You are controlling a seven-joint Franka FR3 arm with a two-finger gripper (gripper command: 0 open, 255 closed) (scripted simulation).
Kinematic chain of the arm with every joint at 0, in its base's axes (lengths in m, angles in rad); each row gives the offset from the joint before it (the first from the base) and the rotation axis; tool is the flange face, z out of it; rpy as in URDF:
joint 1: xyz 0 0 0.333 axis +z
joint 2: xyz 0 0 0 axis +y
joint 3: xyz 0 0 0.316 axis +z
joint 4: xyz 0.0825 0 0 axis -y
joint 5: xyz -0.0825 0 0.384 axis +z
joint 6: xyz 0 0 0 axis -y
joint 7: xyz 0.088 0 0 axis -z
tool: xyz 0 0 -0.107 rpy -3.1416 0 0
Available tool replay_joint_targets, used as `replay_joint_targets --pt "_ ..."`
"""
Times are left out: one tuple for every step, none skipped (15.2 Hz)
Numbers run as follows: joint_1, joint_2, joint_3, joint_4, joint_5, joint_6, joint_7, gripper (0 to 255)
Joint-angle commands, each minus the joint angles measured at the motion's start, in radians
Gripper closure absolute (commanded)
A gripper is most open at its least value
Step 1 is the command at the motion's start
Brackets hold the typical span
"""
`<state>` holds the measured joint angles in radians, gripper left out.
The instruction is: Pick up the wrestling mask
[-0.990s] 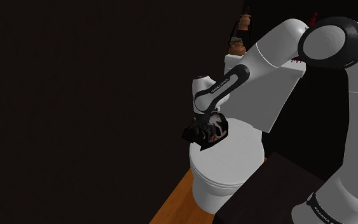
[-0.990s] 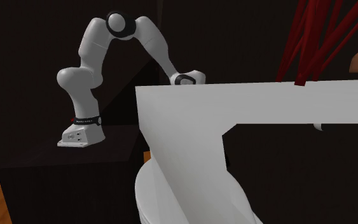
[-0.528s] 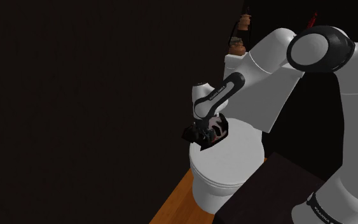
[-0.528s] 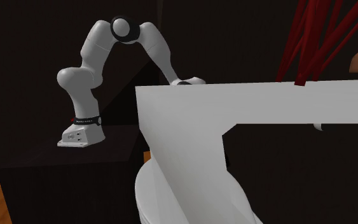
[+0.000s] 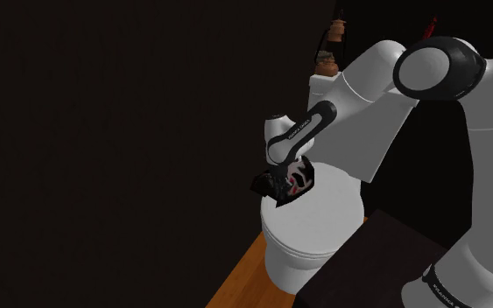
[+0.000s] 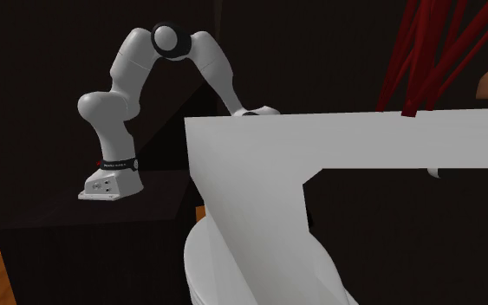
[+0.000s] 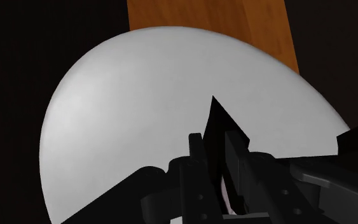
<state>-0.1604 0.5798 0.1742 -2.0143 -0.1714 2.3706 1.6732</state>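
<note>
In the shoulder view, the white arm (image 5: 358, 96) bends down to a white toilet lid (image 5: 323, 219). The claw (image 5: 281, 182) is over the lid's far left part, with the black, white and red wrestling mask (image 5: 299, 178) at its tip. In the second exterior view, a big white tank (image 6: 320, 143) stands in front of the arm's claw end. In the wrist view, the claw (image 7: 214, 143) is narrow and pinches a black pointed piece of the mask (image 7: 217, 121) above the lid (image 7: 139, 95).

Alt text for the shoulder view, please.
The white arm reaches down, its black end effector shut on a black, white and red wrestling mask at the closed lid of a white toilet. The dark stand is at lower right, with wooden floor beside the toilet.
</note>
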Motion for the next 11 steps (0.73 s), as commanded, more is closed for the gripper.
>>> replay_joint_targets --pt "0.0 0.0 -0.001 0.0 0.0 0.0 0.0 255" --pt "0.0 0.0 -0.001 0.0 0.0 0.0 0.0 255" --pt "0.002 0.002 0.0 0.002 0.0 -0.001 0.002 255" --pt "0.0 -0.01 0.002 0.0 0.003 -0.01 0.0 255" --pt "-0.002 -0.022 0.004 -0.003 0.005 -0.018 -0.002 255" --pt "-0.003 -0.033 0.006 -0.005 0.008 -0.028 -0.003 255" --pt "-0.004 -0.044 0.008 -0.007 0.011 -0.037 -0.005 255" --pt "-0.006 -0.055 0.01 -0.008 0.014 -0.046 -0.007 255" --pt "-0.007 -0.066 0.012 -0.01 0.017 -0.056 -0.009 255" --pt "-0.009 -0.077 0.014 -0.011 0.019 -0.065 -0.011 255" --pt "-0.01 -0.088 0.016 -0.012 0.022 -0.075 -0.013 255"
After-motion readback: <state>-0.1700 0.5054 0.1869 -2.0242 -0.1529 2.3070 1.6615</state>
